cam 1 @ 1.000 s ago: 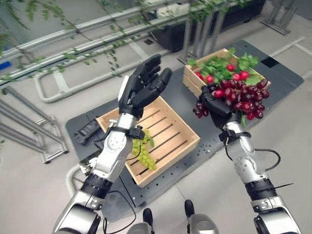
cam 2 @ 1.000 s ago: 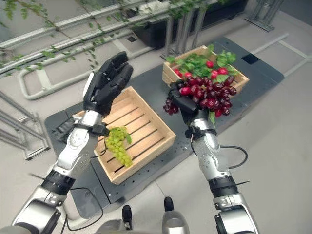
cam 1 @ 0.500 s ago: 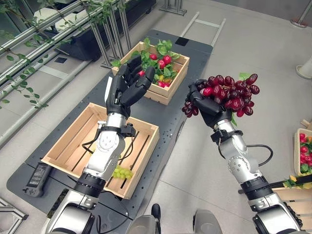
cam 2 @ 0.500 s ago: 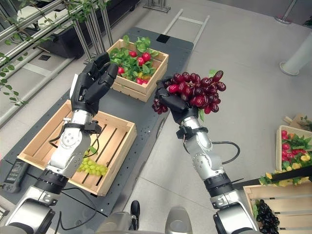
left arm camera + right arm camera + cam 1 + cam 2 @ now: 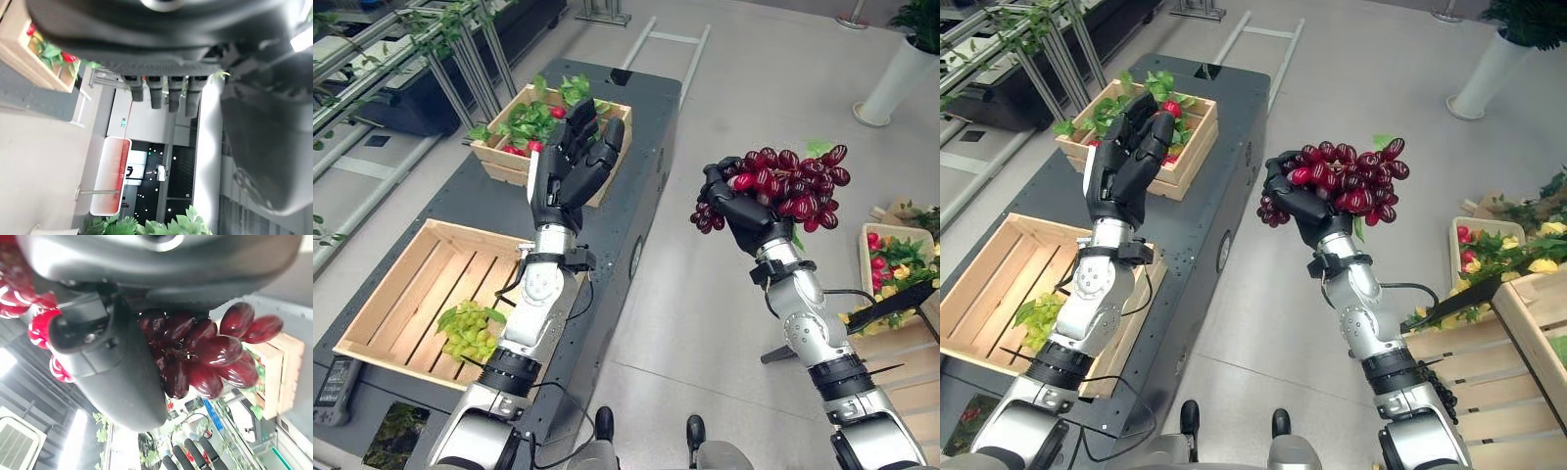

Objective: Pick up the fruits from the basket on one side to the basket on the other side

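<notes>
On the dark counter (image 5: 636,186) to my left sits a wooden crate (image 5: 386,304) holding green grapes (image 5: 465,331). My left hand (image 5: 570,171) is raised, fingers straight. My right hand (image 5: 744,211) grips the red grape bunch (image 5: 788,181) aloft over the floor.

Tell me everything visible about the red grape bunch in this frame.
The red grape bunch is a dense cluster of glossy, dark red to bright red oval berries with a small green leaf at its top. It is held up in the air by the right hand, whose dark fingers curl round its underside; a few berries dangle past the hand toward the robot's left. It hangs over the grey floor, touching no crate.
</notes>
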You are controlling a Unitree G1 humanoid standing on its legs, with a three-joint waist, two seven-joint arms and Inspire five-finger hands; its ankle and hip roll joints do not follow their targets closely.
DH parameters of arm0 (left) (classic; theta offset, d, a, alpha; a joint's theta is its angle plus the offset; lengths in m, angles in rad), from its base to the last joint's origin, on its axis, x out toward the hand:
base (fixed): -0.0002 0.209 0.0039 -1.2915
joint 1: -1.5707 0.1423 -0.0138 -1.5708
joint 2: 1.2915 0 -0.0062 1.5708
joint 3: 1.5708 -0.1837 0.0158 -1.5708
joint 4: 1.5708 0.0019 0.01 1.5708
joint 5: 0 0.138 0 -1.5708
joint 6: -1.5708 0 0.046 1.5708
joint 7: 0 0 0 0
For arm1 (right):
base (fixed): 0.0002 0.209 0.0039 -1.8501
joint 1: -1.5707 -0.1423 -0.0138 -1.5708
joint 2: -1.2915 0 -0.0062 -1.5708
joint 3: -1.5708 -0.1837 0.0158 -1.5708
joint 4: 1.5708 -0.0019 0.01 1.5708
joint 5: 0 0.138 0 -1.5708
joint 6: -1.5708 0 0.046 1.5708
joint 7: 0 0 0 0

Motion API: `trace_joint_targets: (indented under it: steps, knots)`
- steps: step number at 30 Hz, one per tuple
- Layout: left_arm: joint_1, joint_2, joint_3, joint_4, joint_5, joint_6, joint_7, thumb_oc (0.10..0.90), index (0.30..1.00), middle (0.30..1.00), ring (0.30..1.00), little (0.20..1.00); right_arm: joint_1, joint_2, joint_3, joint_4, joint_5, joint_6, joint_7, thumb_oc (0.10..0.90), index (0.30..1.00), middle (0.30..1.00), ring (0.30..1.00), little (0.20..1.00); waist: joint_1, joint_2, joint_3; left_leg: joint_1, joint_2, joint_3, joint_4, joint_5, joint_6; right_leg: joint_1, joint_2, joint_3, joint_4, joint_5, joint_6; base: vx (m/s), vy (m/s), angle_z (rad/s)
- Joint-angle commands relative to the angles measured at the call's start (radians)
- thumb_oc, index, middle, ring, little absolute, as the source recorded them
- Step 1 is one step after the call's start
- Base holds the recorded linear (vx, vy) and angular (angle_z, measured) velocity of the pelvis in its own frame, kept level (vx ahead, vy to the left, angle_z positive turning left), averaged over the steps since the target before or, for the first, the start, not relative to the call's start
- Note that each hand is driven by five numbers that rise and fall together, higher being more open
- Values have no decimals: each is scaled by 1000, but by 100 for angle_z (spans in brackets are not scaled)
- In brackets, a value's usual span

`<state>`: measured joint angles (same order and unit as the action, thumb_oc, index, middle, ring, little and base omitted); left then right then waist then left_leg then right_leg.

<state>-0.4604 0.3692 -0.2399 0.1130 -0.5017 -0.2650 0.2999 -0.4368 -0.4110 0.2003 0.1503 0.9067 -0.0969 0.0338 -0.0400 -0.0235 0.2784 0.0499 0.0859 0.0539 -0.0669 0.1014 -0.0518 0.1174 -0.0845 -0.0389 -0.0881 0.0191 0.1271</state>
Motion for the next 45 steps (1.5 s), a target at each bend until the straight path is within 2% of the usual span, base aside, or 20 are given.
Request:
trace_joint_targets:
  steps: [1, 2, 4, 5, 6, 7, 9, 10, 11, 14, 15, 18, 19, 22, 23, 25, 26, 29, 37, 45]
  knots:
    - [-24, 16, -7, -16, 48, -104, 6, 800, 900, 900, 900, 900, -48, 37, -30, -114, -42, -142, 46, 400, 300, 300, 300, 300, 34, -12, -209, -8, -28, -64, -3, -67, -9, 14, 34, -19, 44, -40, -68, -131, -87, 2]
    - [-25, 16, -8, -15, 47, -106, 6, 800, 900, 900, 900, 900, -47, 36, -30, -114, -41, -143, 45, 400, 300, 300, 300, 300, 34, -12, -209, -12, -29, -66, -2, -66, -10, 14, 35, -19, 43, -39, -68, -258, -83, 4]
    - [-35, 16, -3, -6, 31, -123, 10, 800, 900, 900, 900, 900, -57, 26, -28, -94, -36, -150, 54, 400, 300, 300, 300, 300, 27, -32, -197, -32, -68, -68, 148, -142, -4, -3, 17, -13, 57, -40, -74, -274, -23, 6]
    - [-33, 18, 3, -7, 28, -131, 16, 800, 900, 900, 900, 900, -66, 23, -22, -85, -33, -153, 58, 400, 300, 300, 300, 300, 24, -51, -190, -56, -108, -73, 298, -186, 5, -20, -1, 0, 68, -30, -80, -357, 46, 5]
    - [-11, 19, 24, -24, 40, -138, 26, 800, 900, 900, 900, 900, -59, 20, -13, -90, -23, -150, 78, 400, 300, 300, 300, 300, 19, -67, -173, -93, -174, -101, 495, -239, 33, -47, -16, 19, 91, -13, -90, -321, 58, 1]
    - [-7, 20, 26, -26, 41, -138, 26, 800, 900, 900, 900, 900, -57, 21, -13, -91, -21, -147, 81, 400, 300, 300, 300, 300, 18, -65, -172, -101, -178, -105, 523, -251, 37, -50, -14, 22, 96, -13, -90, -292, 132, -14]
    - [13, 19, 38, -37, 46, -129, 31, 800, 900, 900, 900, 900, -41, 38, -2, -88, -15, -136, 92, 400, 300, 300, 300, 300, 4, -34, -162, -84, -179, -138, 449, -265, 49, -84, 18, 63, 134, -14, -87, -216, 177, -52]
    - [-5, 30, 24, -17, 24, -119, 30, 800, 900, 900, 900, 900, -49, 54, 12, -68, -18, -130, 78, 400, 300, 300, 300, 300, -13, -6, -166, -1, -175, -165, 272, -277, 60, -109, 36, 92, 134, -6, -72, -297, 183, -81]
    - [-32, 42, 7, 3, 7, -110, 30, 800, 900, 900, 900, 900, -47, 66, 24, -69, -17, -131, 61, 400, 300, 300, 300, 300, -21, 7, -161, 33, -176, -178, 171, -260, 69, -145, 39, 87, 130, 23, -53, -360, 142, -68]
    - [-71, 53, -14, 21, 9, -85, 35, 800, 900, 900, 900, 900, -42, 74, 36, -77, 10, -125, 40, 400, 300, 300, 300, 300, -34, 7, -137, 70, -203, -219, 92, -240, 81, -216, 31, 86, 103, 110, -18, -252, 25, -48]
    - [-61, 56, -13, 17, 14, -89, 32, 800, 900, 900, 900, 900, -42, 77, 31, -67, 17, -110, 66, 400, 300, 300, 300, 300, -34, 8, -121, 92, -206, -220, 48, -231, 82, -241, 21, 52, 61, 156, 0, -334, 38, -49]
    - [-21, 76, 8, 7, 9, -98, 22, 800, 900, 900, 900, 900, -50, 87, 30, -42, 32, -89, 107, 400, 300, 300, 300, 300, -12, 22, -104, 117, -190, -176, -6, -208, 86, -249, 6, -42, 87, 144, 11, -279, 25, -70]
    - [4, 89, 35, 4, 6, -95, 14, 800, 900, 900, 900, 900, -57, 106, 40, -34, 48, -71, 126, 400, 300, 300, 300, 300, 8, 33, -101, 106, -170, -125, -15, -178, 89, -237, -14, -88, 196, 111, 8, -298, 9, -93]
    - [21, 97, 50, 6, 2, -93, -1, 800, 900, 900, 900, 900, -42, 121, 55, -33, 40, -70, 135, 400, 300, 300, 300, 300, 36, 51, -111, 73, -140, -91, -6, -143, 92, -208, -38, -88, 351, 62, -9, -273, -42, -83]
    - [36, 92, 53, 7, 6, -97, -4, 800, 900, 900, 900, 900, -24, 124, 64, -29, 40, -75, 149, 400, 300, 300, 300, 300, 56, 52, -120, 54, -125, -71, 16, -141, 93, -174, -65, -98, 392, 22, -24, -202, -108, -35]
    - [53, 83, 52, 16, 10, -110, -11, 800, 900, 900, 900, 900, -4, 129, 75, -18, 42, -78, 164, 400, 300, 300, 300, 300, 76, 39, -127, 25, -113, -47, 61, -150, 92, -134, -97, -112, 392, -3, -31, -132, -202, -50]
    - [56, 78, 49, 28, 14, -114, -5, 800, 900, 900, 900, 900, 8, 140, 86, 14, 45, -75, 187, 400, 300, 300, 300, 300, 94, 12, -136, 0, -105, -16, 113, -163, 76, -52, -103, -142, 258, -41, -26, -82, -260, -53]
    - [50, 47, 37, 68, -25, -125, 14, 800, 900, 900, 900, 900, -12, 162, 145, 72, 73, -35, 167, 400, 300, 300, 300, 300, 91, -7, -137, -10, -80, 35, 128, -166, 47, -7, -72, -116, 103, -26, -17, -95, -163, -34]
    - [79, -27, -1, 55, 34, -83, 60, 800, 900, 900, 900, 900, 95, 173, 145, 175, 114, -8, 181, 400, 300, 300, 300, 300, 70, -4, -146, 19, -64, 32, 20, -117, 24, 18, -37, -117, 13, -2, -33, -43, -39, -19]
    - [194, -64, -24, 129, 38, -56, 50, 800, 900, 900, 900, 900, 263, 200, 151, 243, 113, 10, 200, 400, 300, 300, 300, 300, 39, 8, -143, 51, -64, 40, 2, -122, 28, 8, -26, -101, 17, 5, -38, 10, 2, -2]
